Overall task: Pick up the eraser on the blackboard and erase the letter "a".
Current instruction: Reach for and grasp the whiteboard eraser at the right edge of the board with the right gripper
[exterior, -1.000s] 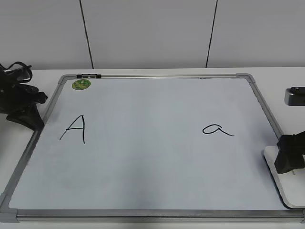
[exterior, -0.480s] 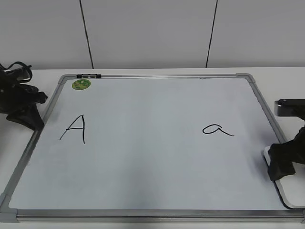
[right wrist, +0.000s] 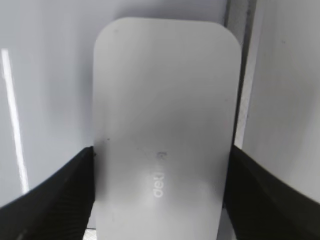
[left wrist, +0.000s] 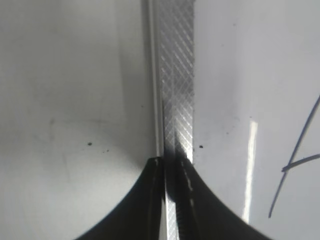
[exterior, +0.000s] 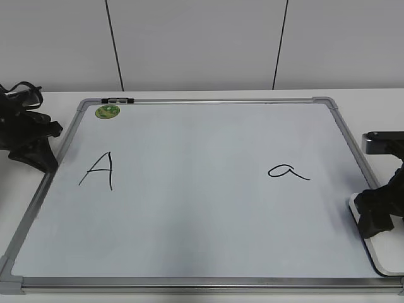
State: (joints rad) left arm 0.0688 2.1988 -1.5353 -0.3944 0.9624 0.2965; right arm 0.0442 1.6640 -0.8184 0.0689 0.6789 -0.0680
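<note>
- Eraser (right wrist: 162,135): a white rounded-rectangular plastic block with a smooth matte top and small pale grey lettering near its close end; in the exterior view (exterior: 379,249) its thin dark underside edge shows along the rim.
- It lies at the right edge of the whiteboard (exterior: 202,208), over the silver frame near the lower right corner.
- Right gripper (right wrist: 160,192): its two black, finely ribbed fingers (right wrist: 55,192) flank the eraser's long sides and touch them, clamped on the block; in the exterior view the gripper (exterior: 377,213) sits on top of the eraser.
- Against the frame half a second ago, the right gripper stands nearly in the same place, slightly further right; a second ago it was higher and further right, with more of the eraser's near end uncovered.
- Left gripper (left wrist: 172,200): its dark curved fingers meet in a narrow seam, pressed together and holding nothing, over the board's left frame rail, which is bright metal with a diagonal crosshatch texture.
- In the exterior view the left gripper (exterior: 35,148) rests by the board's left edge, unmoved from the earlier frames.
- Lowercase "a" (exterior: 288,171): a rounded black marker loop with a tail, intact, on the right half of the board, well apart from the eraser.
- Capital "A" (exterior: 98,170) stands on the left half; a round green sticker (exterior: 107,112) sits near the top left grey plastic corner.
</note>
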